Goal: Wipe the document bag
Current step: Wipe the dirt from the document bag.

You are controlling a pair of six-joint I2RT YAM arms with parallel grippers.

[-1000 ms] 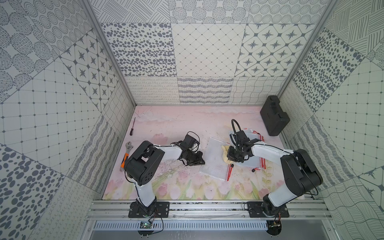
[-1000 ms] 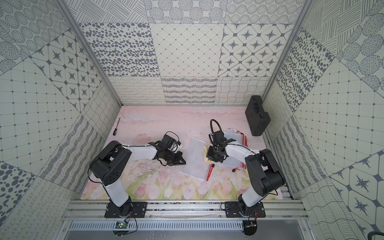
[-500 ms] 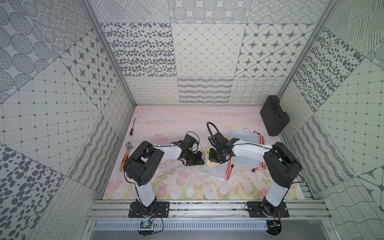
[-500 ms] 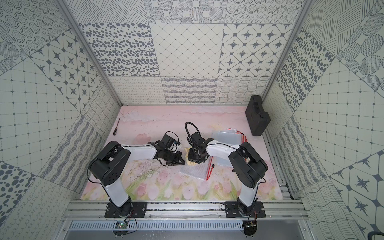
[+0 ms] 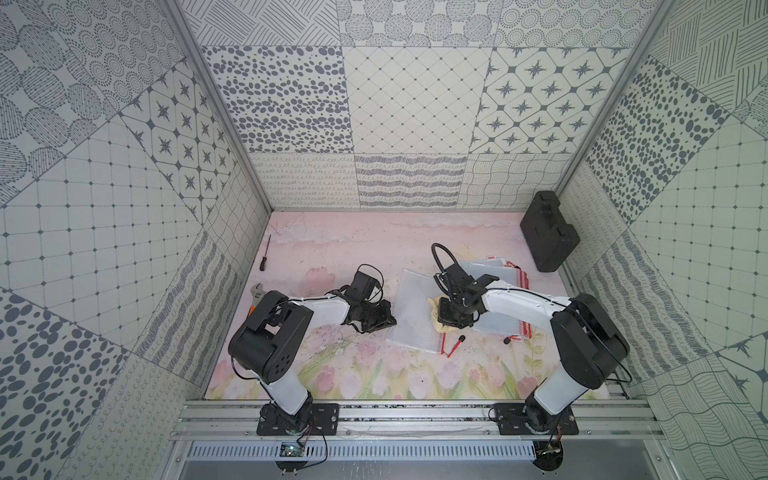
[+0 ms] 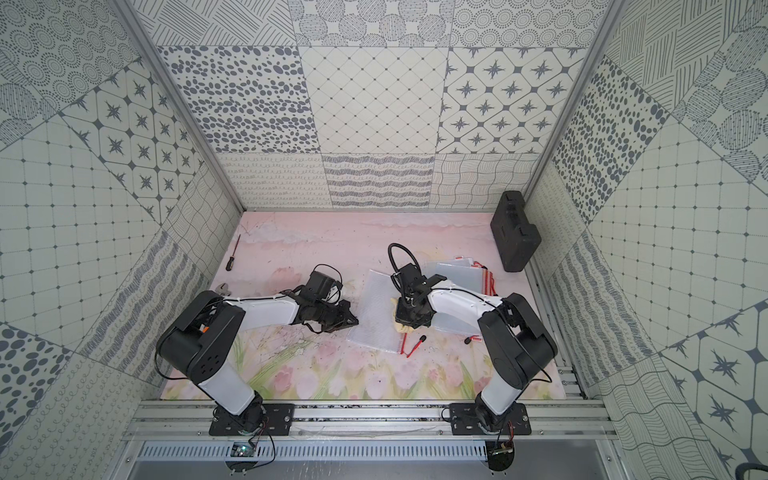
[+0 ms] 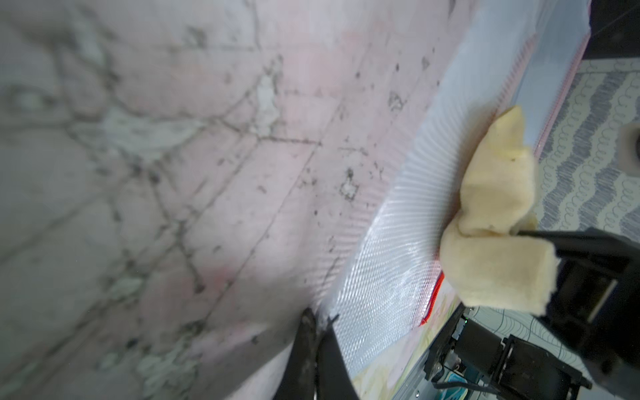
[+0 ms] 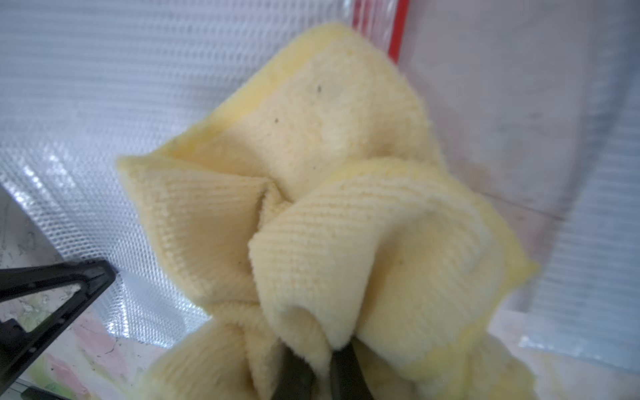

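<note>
The document bag [image 5: 409, 309] [image 6: 374, 311], a translucent mesh pouch with a red zip edge, lies flat mid-table in both top views. My left gripper [image 5: 388, 321] [image 7: 318, 322] is shut, pinching the bag's left edge. My right gripper [image 5: 451, 323] [image 8: 322, 363] is shut on a bunched yellow cloth [image 8: 329, 207] [image 5: 436, 320]. The cloth presses down on the bag's right part, close to the red zip [image 8: 394, 31]. In the left wrist view the cloth [image 7: 495, 221] rests on the mesh surface [image 7: 388, 249].
A pile of similar bags [image 5: 505, 272] lies under my right forearm. A black case [image 5: 548, 230] leans in the back right corner. A screwdriver [image 5: 264, 253] and a wrench [image 5: 257, 291] lie by the left wall. A red pull cord [image 5: 454, 345] trails off the bag's near corner.
My right gripper swept the cloth leftward across the bag, then came back partway to the right and slightly nearer. The left gripper moved a little to the left, pulling the bag's edge with it.
</note>
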